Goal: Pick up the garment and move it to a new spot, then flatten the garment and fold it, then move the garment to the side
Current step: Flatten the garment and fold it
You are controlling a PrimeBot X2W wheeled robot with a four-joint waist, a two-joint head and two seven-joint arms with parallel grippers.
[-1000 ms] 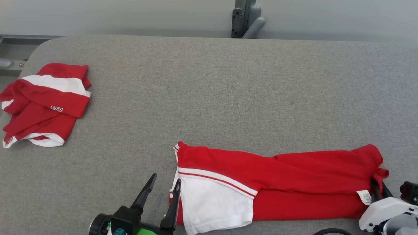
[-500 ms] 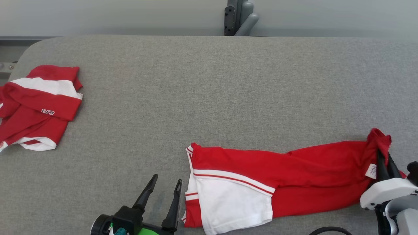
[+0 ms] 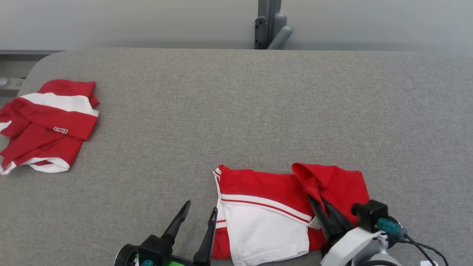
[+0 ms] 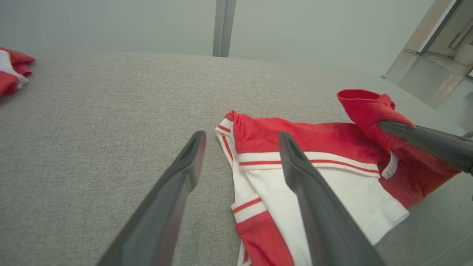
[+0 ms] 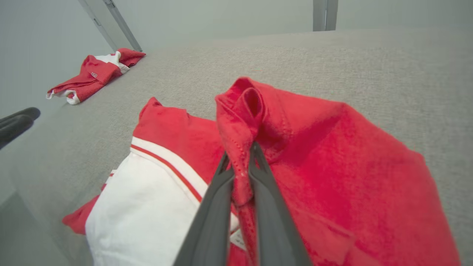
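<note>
The red and white garment [image 3: 264, 225] lies on the grey table [image 3: 236, 111] near its front edge, doubled over on itself. My right gripper [image 3: 318, 202] is shut on the garment's red end, which it holds lifted above the middle of the cloth. The right wrist view shows the pinched red fold between the right gripper [image 5: 240, 155] and the red panel [image 5: 332, 155] draping away to the right. My left gripper [image 3: 201, 207] stands open just left of the garment's white-striped edge [image 4: 236, 147], holding nothing. A white label peeks out beside the right fingers [image 4: 425, 142].
A second red and white garment [image 3: 48, 125] lies folded at the table's far left edge, also in the right wrist view as a folded garment [image 5: 92, 75]. A grey post [image 3: 268, 26] stands behind the table's back edge. Bare grey tabletop stretches behind and to the right.
My right gripper closed on the garment's red right end and carried it left, doubling the long strip over. The left gripper stayed open beside the left edge. The head view shifted slightly.
</note>
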